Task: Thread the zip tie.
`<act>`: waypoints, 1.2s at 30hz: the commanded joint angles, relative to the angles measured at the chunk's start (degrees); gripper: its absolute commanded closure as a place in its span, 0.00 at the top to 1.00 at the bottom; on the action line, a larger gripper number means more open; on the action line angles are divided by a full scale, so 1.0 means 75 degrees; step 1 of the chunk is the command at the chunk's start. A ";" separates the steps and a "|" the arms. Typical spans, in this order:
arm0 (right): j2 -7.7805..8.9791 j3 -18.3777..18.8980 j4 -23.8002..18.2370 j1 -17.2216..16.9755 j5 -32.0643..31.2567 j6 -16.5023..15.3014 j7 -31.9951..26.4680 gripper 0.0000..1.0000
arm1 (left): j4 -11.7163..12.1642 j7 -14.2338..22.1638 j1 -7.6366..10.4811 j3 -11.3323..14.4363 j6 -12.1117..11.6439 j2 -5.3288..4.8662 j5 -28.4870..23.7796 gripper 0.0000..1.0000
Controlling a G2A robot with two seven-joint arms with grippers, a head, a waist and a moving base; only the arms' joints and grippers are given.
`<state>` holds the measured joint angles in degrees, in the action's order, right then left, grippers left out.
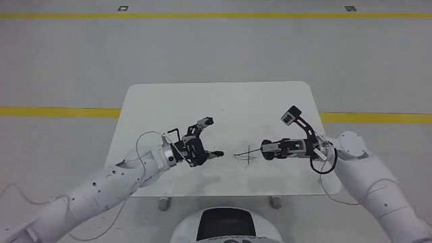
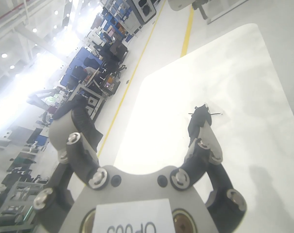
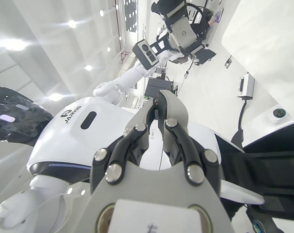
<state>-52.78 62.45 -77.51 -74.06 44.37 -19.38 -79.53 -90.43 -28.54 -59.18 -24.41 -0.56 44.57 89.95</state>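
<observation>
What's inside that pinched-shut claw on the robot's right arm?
The right gripper pinches a thin black zip tie, which sticks out over the white table. Its pinched end is hidden by the fingers.

So the zip tie (image 1: 247, 154) is over the front middle of the tabletop (image 1: 216, 101), between the two arms. Its right end sits in the right gripper (image 1: 264, 146), which is just right of centre. The left gripper (image 1: 214, 136) is on the left side, close to the tie's free end but not touching it.
</observation>
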 commanded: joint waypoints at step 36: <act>-0.0322 -0.1468 0.1303 0.0799 0.1364 0.1524 -0.0015 0.00 | 0.1231 -0.1505 0.2034 0.1955 0.0088 0.0227 0.0000 1.00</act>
<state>-55.14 51.76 -68.03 -68.23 54.18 -8.17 -79.64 -81.20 -39.84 -44.06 -9.74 0.07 46.15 89.95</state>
